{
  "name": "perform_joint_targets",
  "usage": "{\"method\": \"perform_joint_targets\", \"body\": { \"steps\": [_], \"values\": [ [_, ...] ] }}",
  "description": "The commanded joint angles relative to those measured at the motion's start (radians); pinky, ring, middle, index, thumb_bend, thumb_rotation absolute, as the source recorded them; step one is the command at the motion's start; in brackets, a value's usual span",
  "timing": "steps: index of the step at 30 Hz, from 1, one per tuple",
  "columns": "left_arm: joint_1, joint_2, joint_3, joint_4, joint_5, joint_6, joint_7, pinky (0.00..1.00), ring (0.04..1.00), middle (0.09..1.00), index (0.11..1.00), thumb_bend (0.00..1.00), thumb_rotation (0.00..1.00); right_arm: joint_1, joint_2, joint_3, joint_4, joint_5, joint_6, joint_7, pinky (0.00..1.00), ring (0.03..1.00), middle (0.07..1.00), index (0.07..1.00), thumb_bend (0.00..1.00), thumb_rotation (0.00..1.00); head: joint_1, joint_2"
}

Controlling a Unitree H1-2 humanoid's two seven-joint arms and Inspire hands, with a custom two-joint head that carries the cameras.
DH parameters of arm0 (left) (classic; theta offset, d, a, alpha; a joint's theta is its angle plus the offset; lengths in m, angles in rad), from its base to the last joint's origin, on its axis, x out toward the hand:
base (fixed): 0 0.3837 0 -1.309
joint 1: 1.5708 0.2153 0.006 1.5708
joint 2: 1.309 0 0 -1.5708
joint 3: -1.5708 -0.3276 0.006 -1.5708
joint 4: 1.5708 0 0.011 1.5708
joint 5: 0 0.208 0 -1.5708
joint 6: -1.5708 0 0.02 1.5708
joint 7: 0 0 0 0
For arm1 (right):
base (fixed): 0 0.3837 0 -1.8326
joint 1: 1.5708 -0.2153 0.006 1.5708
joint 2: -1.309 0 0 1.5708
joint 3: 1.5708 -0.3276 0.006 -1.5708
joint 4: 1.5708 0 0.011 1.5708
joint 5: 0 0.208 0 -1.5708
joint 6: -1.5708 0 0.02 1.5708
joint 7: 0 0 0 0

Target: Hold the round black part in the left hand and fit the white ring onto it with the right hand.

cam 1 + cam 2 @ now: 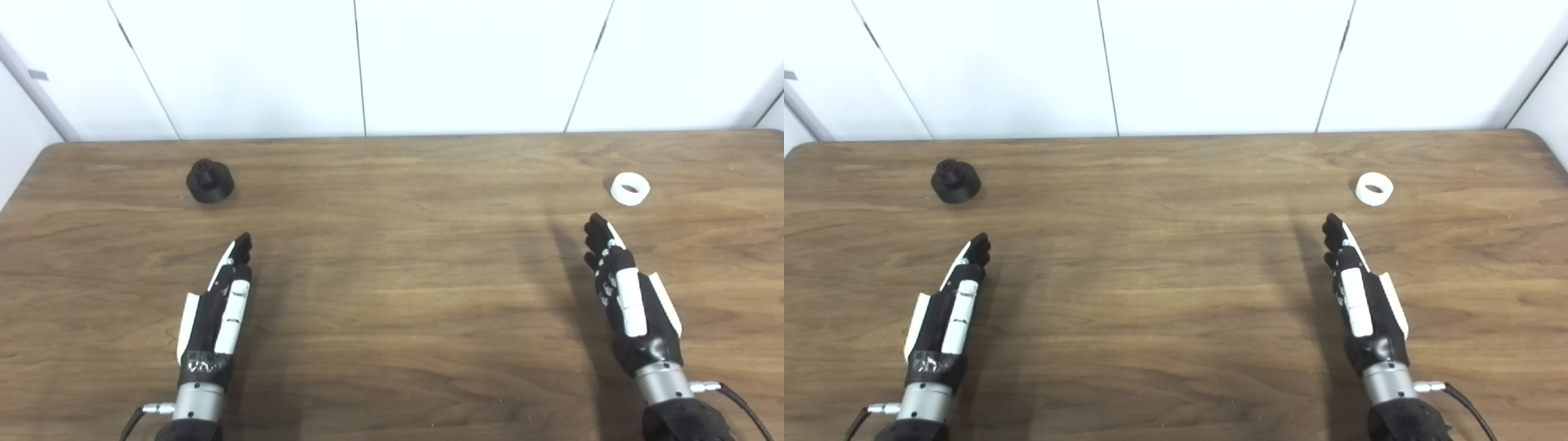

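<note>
Black part (210,180) far left, white ring (630,188) far right, no legible markings

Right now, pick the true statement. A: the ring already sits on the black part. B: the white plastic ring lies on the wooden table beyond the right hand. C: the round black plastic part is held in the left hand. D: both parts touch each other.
B: the white plastic ring lies untouched on the wooden table, just past the empty right hand.
</note>
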Motion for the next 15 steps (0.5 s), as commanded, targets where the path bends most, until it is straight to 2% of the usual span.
{"method": "perform_joint_targets", "body": {
  "steps": [1,15],
  "values": [
    [0.006,-0.015,0.002,-0.005,-0.011,-0.005,0.004,1.0,0.98,0.968,0.96,0.5,0.9,0.011,-0.003,-0.001,-0.019,0.001,-0.031,-0.005,1.0,0.991,0.97,0.957,0.62,1.0,0.0,0.001],
    [0.006,-0.016,-0.003,-0.004,-0.012,-0.003,0.001,1.0,0.984,0.97,0.962,0.51,0.91,0.013,-0.014,0.001,-0.007,-0.006,-0.04,0.002,1.0,0.999,0.969,0.957,0.63,1.0,0.017,-0.011]
  ]
}}
